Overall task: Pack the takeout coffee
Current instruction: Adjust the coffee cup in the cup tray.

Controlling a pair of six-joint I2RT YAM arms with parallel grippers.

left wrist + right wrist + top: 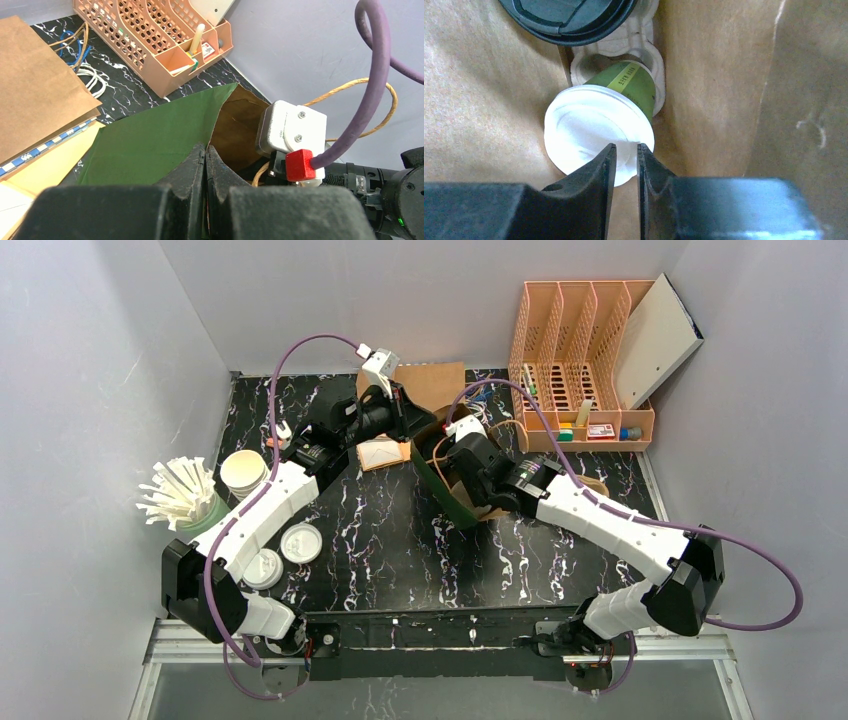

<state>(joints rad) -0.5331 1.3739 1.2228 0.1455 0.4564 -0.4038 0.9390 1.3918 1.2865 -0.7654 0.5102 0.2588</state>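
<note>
A green paper bag (pixel 446 491) stands open mid-table, its brown inside showing. My left gripper (pixel 205 147) is shut on the bag's green rim (pixel 150 135) and holds the mouth open. My right gripper (pixel 626 146) reaches down inside the bag. Its jaws are closed to a narrow gap on the edge of the white lid (pixel 589 125) of a green coffee cup (pixel 635 85). That cup leans tilted in a pulp carrier (pixel 640 37). A second cup with a black lid (pixel 566 12) sits in the carrier behind it.
An orange file organiser (pixel 580 350) stands at the back right. Flat brown bags (pixel 432 380) lie behind the green bag. At the left are a cup of white straws (pixel 185 495), a stack of paper cups (pixel 243 472) and loose white lids (pixel 301 543).
</note>
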